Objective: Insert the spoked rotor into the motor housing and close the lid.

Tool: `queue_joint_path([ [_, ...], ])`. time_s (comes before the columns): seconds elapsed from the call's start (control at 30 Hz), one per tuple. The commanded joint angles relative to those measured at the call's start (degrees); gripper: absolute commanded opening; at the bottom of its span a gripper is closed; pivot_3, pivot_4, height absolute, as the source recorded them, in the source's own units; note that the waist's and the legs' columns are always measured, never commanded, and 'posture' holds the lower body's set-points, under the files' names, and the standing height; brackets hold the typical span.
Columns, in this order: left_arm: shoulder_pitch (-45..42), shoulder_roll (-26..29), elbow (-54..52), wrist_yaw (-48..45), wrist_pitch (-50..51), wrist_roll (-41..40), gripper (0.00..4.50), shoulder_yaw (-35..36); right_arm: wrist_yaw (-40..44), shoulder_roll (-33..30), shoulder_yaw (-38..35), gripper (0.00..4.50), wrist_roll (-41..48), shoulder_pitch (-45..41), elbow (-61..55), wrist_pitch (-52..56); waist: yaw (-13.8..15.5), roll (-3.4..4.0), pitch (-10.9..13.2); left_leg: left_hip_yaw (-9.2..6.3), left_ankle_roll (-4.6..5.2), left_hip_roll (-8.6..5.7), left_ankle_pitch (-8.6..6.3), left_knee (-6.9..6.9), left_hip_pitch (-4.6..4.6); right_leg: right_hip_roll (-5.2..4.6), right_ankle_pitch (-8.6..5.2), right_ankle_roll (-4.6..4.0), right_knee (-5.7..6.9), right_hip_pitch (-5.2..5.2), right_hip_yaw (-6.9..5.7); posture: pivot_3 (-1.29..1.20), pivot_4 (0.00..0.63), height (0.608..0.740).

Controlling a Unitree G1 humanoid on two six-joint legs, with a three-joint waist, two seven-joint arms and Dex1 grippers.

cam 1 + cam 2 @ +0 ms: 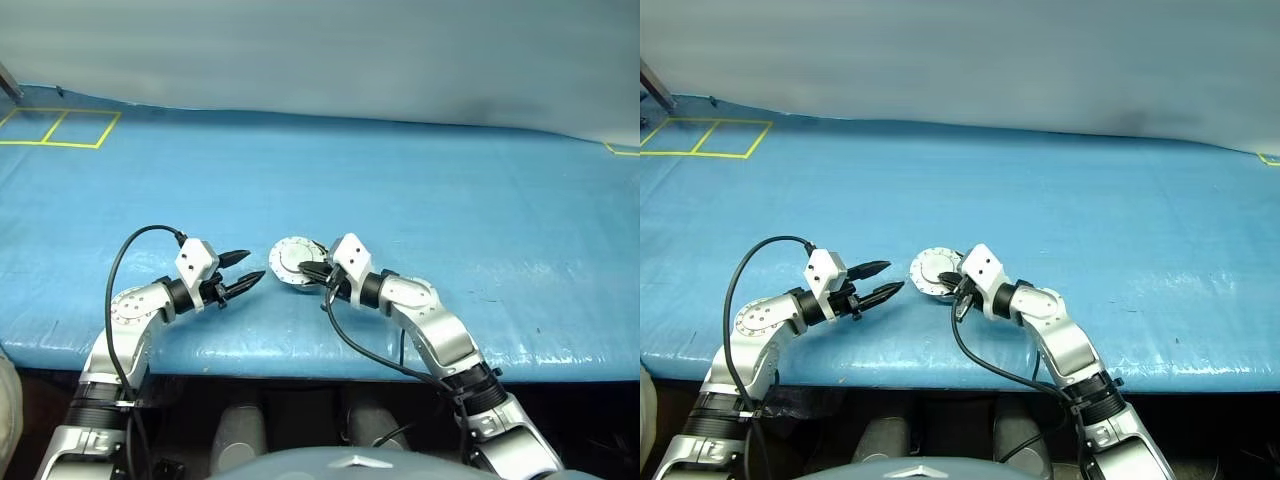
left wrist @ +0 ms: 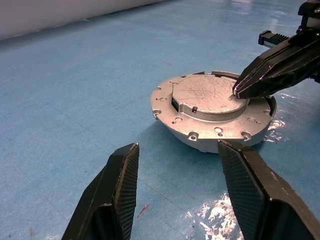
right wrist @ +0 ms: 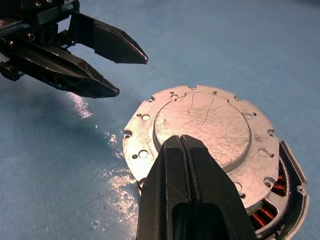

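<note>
The motor housing (image 2: 200, 142) sits on the blue table near its front edge, between my two grippers. The lid (image 3: 200, 125), a silver disc with a raised round centre and small holes around its rim, lies flat over the housing. It sits slightly off to one side, so copper windings (image 3: 267, 212) show at one edge. My right gripper (image 1: 305, 270) is shut, and its tip rests on the raised centre of the lid (image 2: 207, 97). My left gripper (image 1: 254, 264) stands open and empty just left of the housing, not touching it. The spoked rotor is hidden.
The blue mat covers the whole table (image 1: 420, 190). Yellow tape squares (image 1: 60, 128) mark the far left corner, and a bit of yellow tape (image 1: 622, 152) lies at the far right. The table's front edge (image 1: 300, 360) runs just below both grippers.
</note>
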Motion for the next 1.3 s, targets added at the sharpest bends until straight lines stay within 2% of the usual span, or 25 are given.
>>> queue_joint_path([
  [0.03,-0.5,0.0,-1.2,-0.1,-0.5,-1.0,2.7,1.0,-1.1,1.1,-2.8,0.0,2.9,0.0,-3.0,2.4,0.0,0.0,0.0,0.0,0.0,0.0,0.0,0.0,-0.02,0.0,0.0,0.0,0.0,-0.01,0.0,0.0,0.15,0.74],
  [0.2,-0.7,-0.3,-1.3,-0.6,0.1,-1.7,2.7,0.8,-3.3,2.8,-5.3,0.0,4.5,-2.0,-3.1,2.4,0.0,0.01,0.0,0.01,0.0,-0.01,0.0,-0.03,-0.05,-0.01,0.0,0.0,-0.03,-0.03,0.0,0.0,0.15,0.74],
  [0.3,-0.6,-0.2,-1.4,-0.9,0.3,-2.3,2.74,0.7,-4.2,3.6,-5.7,0.6,4.6,-2.8,-2.2,3.1,0.0,0.01,0.0,0.01,0.0,0.0,0.0,-0.04,-0.04,-0.01,0.0,0.0,-0.03,-0.04,0.0,0.0,0.15,0.74],
  [0.67,-0.4,0.1,-2.2,-2.1,1.6,-3.8,2.74,1.1,-4.6,5.9,-5.7,4.26,6.1,-3.6,-0.2,5.4,0.0,0.01,0.0,0.01,0.0,0.0,-0.01,-0.05,-0.06,-0.01,0.0,0.0,-0.06,-0.04,-0.01,0.0,0.15,0.74],
  [0.7,-0.4,0.1,-2.2,-2.2,1.6,-3.8,2.74,1.1,-4.9,6.0,-5.6,4.48,5.8,-3.5,0.4,5.5,0.0,0.01,0.0,0.01,-0.01,0.0,-0.01,-0.05,-0.06,-0.01,0.0,0.0,-0.06,-0.04,-0.01,0.0,0.15,0.74],
  [1.03,-0.5,0.0,-1.7,-1.8,1.1,-3.4,2.74,0.4,-6.4,6.7,-3.7,4.48,3.5,-3.1,4.5,4.2,0.0,0.02,0.0,0.0,-0.01,0.0,-0.01,-0.06,-0.06,-0.01,0.0,0.0,-0.06,-0.04,-0.01,0.0,0.15,0.74],
  [1.3,-0.1,0.2,-1.6,-1.2,0.8,-3.2,2.74,0.7,-6.7,5.8,-2.3,4.48,1.2,-2.4,2.1,2.1,0.0,0.02,0.0,0.0,-0.01,0.0,-0.01,-0.06,-0.06,-0.01,0.0,0.0,-0.06,-0.05,-0.01,0.0,0.15,0.74],
])
